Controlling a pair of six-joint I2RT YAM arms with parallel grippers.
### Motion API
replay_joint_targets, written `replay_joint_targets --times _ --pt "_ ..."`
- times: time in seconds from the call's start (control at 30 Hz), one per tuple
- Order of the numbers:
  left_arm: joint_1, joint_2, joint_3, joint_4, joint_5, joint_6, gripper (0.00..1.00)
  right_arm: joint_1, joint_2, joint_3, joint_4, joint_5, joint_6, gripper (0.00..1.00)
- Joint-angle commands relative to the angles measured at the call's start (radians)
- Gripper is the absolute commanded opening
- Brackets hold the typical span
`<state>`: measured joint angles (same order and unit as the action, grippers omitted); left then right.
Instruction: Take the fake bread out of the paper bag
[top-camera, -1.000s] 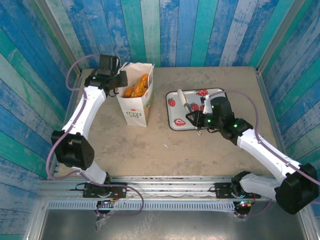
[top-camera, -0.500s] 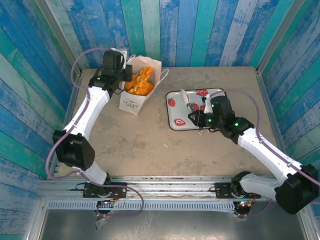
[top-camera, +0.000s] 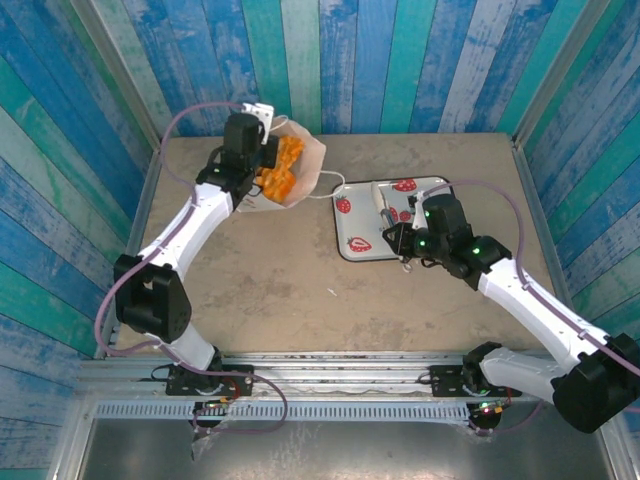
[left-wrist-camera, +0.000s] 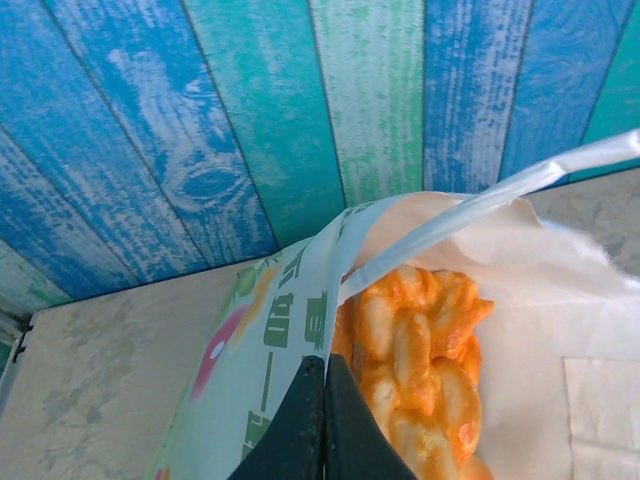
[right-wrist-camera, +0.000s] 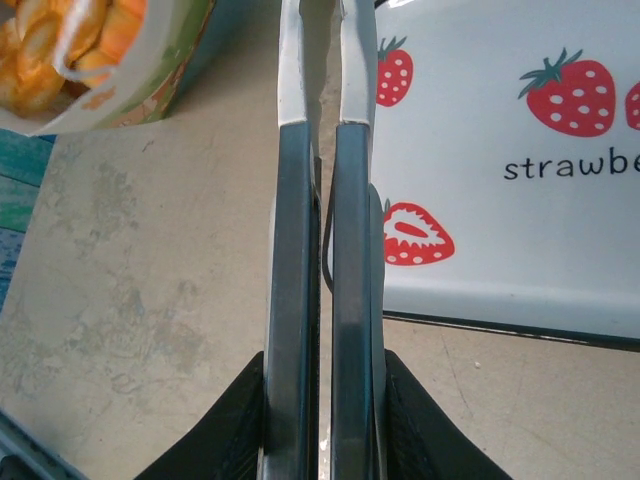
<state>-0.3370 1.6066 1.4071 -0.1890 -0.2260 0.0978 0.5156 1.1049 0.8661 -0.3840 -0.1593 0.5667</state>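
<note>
Right gripper (top-camera: 400, 240) fingers clenched on slim grey white-tipped tongs (right-wrist-camera: 295, 250), over the tabletop (top-camera: 300, 290) at the edge of the white strawberry-print tray (right-wrist-camera: 520, 250). Farther back, left gripper (left-wrist-camera: 324, 420) fingers pinch the rim of the tilted white paper bag (left-wrist-camera: 270, 340); orange fake bread (left-wrist-camera: 420, 370) sits inside. Bread likely light, firm, prone to rolling; bag floppy, so grip it at the rim.

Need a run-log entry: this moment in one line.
left gripper: shut on bag rim | bag: tipped | bread: inside bag | right gripper: shut on tongs beside tray

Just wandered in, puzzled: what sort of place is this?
Probably a robot test booth: two arms bolted at a table's edge, painted plank walls around it, toy bread in a paper bag as a prop.
</note>
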Motion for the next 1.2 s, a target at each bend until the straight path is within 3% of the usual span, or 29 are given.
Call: replay_joint_targets --times 0.0,0.47,0.83,1.17 --pt "-0.036 -0.1 -0.018 0.132 -0.017 0.041 0.0 -0.004 -0.036 0.035 -0.032 0.02 -0.016 0.27" --pt "-0.201 -0.091 -0.063 0.208 -0.068 0.049 0.0 -0.003 -0.033 0.166 -0.141 -0.186 -0.016 0.27" --pt "-0.253 -0.065 -0.115 0.249 -0.113 0.039 0.0 -0.003 0.116 0.186 0.01 -0.4 0.062 0.29" --pt "-0.296 -0.082 -0.171 0.288 -0.148 0.01 0.0 -0.012 0.216 0.201 0.039 -0.432 0.106 0.36"
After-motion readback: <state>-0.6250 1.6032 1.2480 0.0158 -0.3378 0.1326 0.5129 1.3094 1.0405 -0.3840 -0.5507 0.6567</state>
